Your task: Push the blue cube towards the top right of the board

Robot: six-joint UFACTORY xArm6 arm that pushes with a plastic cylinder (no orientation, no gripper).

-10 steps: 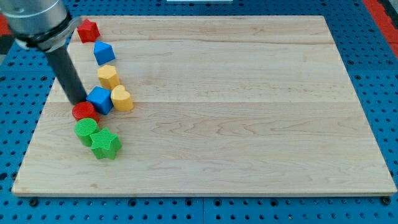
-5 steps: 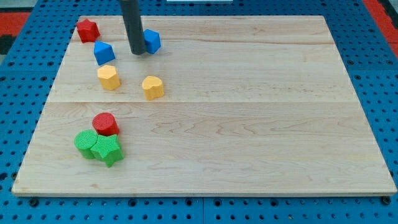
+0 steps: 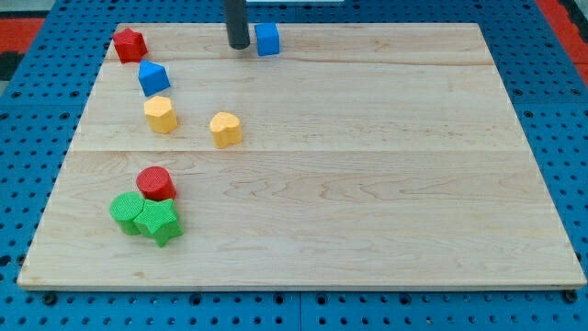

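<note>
The blue cube (image 3: 267, 39) sits near the board's top edge, left of the middle. My tip (image 3: 239, 45) stands just to the cube's left, a small gap away. The dark rod rises from it out of the view's top. A second blue block (image 3: 153, 78), wedge-like, lies at the upper left.
A red star-like block (image 3: 130, 44) is at the top left corner. Two yellow blocks (image 3: 161, 114) (image 3: 226, 129) lie at the left middle. A red cylinder (image 3: 155, 183) touches a green cylinder (image 3: 127, 211) and a green star (image 3: 158, 222) at the lower left. The wooden board (image 3: 367, 184) rests on a blue pegboard.
My tip has gone from the left cluster up and right, pushing the blue cube to the top edge. The right yellow block and the red cylinder were shifted rightward earlier on.
</note>
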